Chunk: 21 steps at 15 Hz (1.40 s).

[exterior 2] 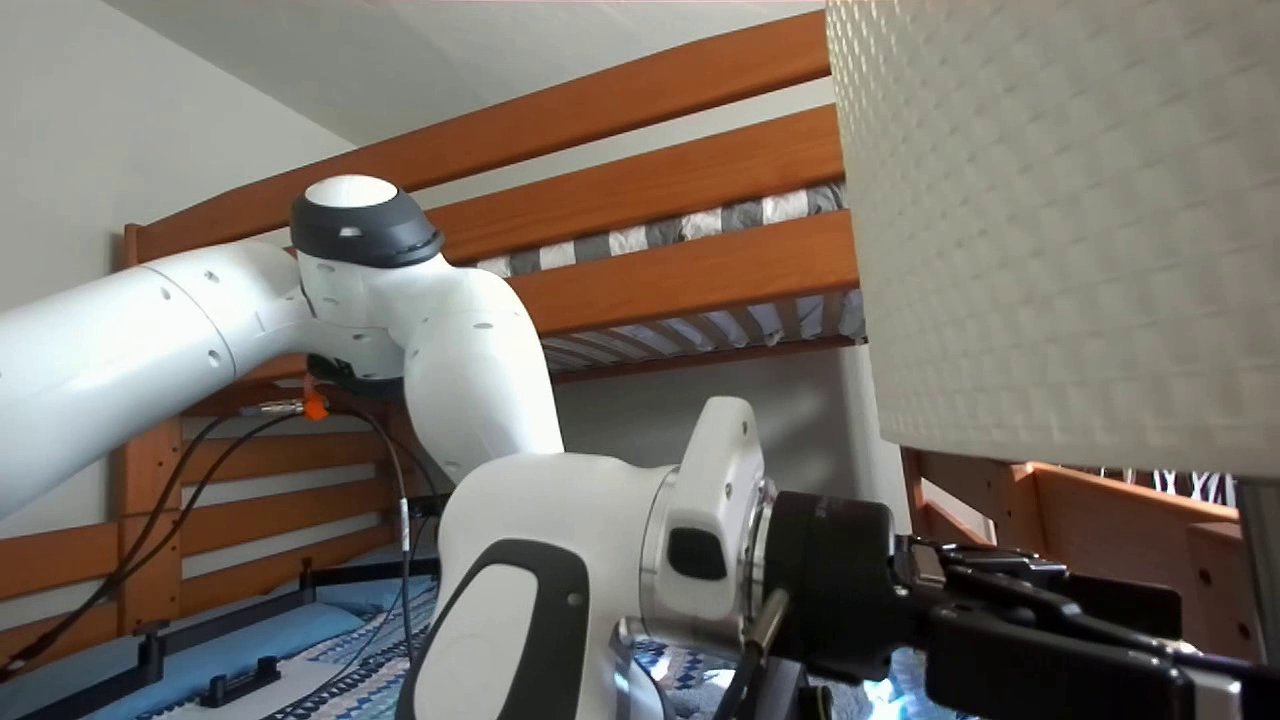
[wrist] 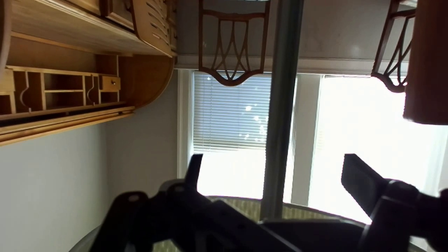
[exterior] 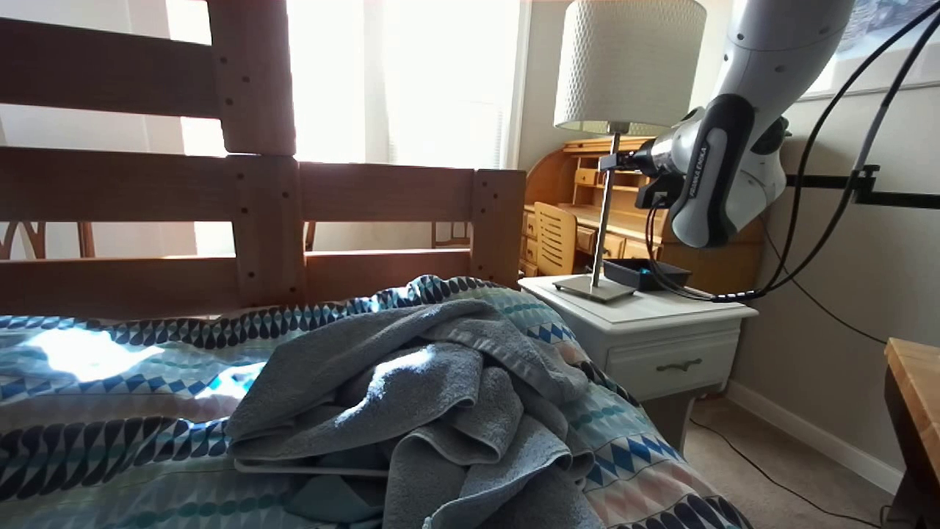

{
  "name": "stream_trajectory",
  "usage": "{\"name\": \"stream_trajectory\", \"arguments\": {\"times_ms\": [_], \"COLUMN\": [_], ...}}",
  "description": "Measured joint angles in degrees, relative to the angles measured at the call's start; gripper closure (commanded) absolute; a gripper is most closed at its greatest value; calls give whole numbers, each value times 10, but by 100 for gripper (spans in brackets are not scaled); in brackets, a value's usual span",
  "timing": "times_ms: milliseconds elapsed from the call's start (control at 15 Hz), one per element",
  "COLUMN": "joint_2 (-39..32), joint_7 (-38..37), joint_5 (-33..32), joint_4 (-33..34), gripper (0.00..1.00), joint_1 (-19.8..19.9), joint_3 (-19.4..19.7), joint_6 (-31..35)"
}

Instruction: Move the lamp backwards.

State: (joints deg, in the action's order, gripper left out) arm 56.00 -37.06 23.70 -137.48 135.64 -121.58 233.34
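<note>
The lamp [exterior: 629, 66] stands upright on the white nightstand, its flat base near the top's back left part. Its large off-white shade also fills the upper right in an exterior view [exterior 2: 1060, 230]. In the wrist view, which looks upside down, the lamp's metal stem [wrist: 282, 105] runs between the two fingers, with the shade's rim at the bottom. My gripper [exterior: 611, 162] is at the upper stem, just below the shade. In the wrist view the gripper [wrist: 273, 161] is open, its fingers apart on either side of the stem, with visible gaps. Fingertips also show in an exterior view [exterior 2: 1190, 650].
The nightstand [exterior: 683, 319] also holds a black tray [exterior: 646, 274] close beside the lamp base. A wooden roll-top desk [exterior: 587, 213] and chair stand behind. The bed with a grey towel [exterior: 440, 389] is beside it. Cables [exterior: 815, 220] hang from the arm.
</note>
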Motion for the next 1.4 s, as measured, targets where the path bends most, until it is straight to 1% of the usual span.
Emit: {"name": "stream_trajectory", "arguments": {"times_ms": [67, 133, 200, 267, 467, 533, 733, 800, 933, 1067, 1400], "joint_2": [2, 4, 8, 11, 23, 27, 36, 38, 41, 42, 42], "joint_7": [0, 0, 0, 0, 0, 0, 0, 0, 0, -3, -5], "joint_5": [5, 11, 15, 21, 34, 37, 43, 43, 43, 46, 58], "joint_4": [6, 11, 16, 20, 31, 33, 35, 36, 40, 44, 45], "gripper": [2, 13, 27, 31, 55, 57, 69, 77, 99, 95, 95], "joint_1": [1, 2, 4, 5, 8, 9, 9, 8, 6, 6, 5], "joint_3": [0, 0, 0, 0, 0, 0, -1, -1, -1, -3, -6], "joint_6": [-3, -6, -9, -12, -18, -19, -21, -21, -21, -21, -24]}}
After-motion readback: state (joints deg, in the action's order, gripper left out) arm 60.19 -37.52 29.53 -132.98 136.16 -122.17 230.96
